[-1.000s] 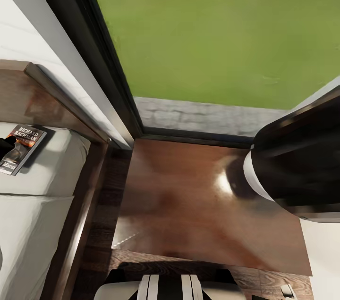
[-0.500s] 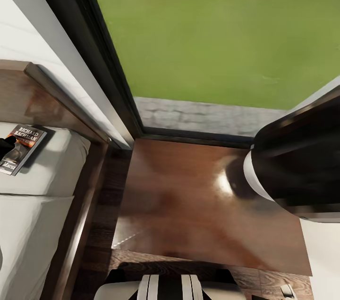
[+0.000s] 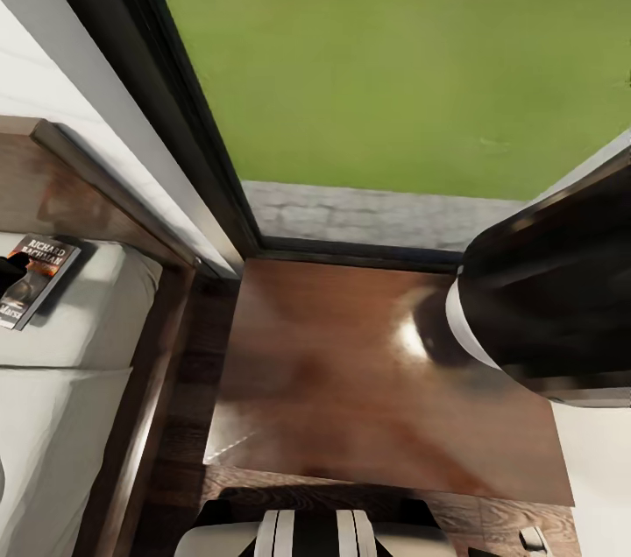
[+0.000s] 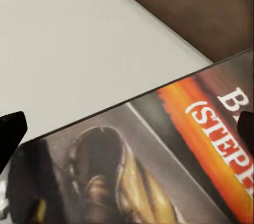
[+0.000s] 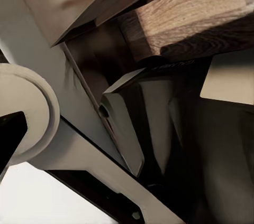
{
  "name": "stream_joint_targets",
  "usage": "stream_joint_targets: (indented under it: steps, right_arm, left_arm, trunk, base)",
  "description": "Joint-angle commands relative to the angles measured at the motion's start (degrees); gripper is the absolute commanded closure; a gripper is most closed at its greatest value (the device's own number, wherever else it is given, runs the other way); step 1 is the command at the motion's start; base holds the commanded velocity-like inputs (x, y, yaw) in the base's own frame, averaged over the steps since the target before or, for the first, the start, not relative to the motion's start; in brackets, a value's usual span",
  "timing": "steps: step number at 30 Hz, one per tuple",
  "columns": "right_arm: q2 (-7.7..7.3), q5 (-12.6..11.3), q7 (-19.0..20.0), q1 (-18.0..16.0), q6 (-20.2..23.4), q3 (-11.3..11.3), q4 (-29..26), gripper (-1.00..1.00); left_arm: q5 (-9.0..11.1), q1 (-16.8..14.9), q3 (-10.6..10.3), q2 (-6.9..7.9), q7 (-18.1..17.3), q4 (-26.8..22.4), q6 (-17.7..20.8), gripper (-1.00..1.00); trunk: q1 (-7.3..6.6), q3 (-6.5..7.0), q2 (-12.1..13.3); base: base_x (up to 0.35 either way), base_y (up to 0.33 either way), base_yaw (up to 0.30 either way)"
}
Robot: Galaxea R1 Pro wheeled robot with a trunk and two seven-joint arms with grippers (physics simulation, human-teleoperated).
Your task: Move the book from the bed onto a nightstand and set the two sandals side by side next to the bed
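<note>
Dark-covered book [image 3: 35, 280] lies on the bed [image 3: 79, 347]; the left gripper [image 4: 127, 129] hovers over it, fingers apart. Next: clamp it, carry to the nightstand [image 3: 368, 382].

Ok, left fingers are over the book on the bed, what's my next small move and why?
Probably ease the left gripper straight down and close on the book. The left wrist view shows its cover between the spread fingers, and it lies on the bed, beside the nightstand.
</note>
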Motion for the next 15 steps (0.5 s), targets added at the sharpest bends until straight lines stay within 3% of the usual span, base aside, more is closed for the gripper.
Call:
stream_joint_targets:
  steps: [1,11,15]
  right_arm:
    - [-0.01,-0.4,0.2,0.0,0.6,0.3,0.0,-1.0]
    - [-0.03,-0.4,0.3,0.0,0.6,0.3,0.0,-1.0]
    - [-0.02,-0.4,0.3,0.0,0.6,0.3,0.0,-1.0]
  left_arm:
    - [1.4,0.0,-0.1,-0.02,0.2,0.9,0.2,-1.0]
    - [1.4,0.0,-0.1,-0.02,0.1,0.9,0.1,-1.0]
    - [1.4,0.0,-0.1,-0.02,0.2,0.9,0.1,-1.0]
  trunk:
    - [0.0,-0.03,0.0]
    - [0.0,-0.03,0.0]
    - [0.0,-0.03,0.0]
  base:
    - [0.0,0.0,-0.031]
    - [0.0,0.0,-0.004]
    - [-0.145,0.0,0.0]
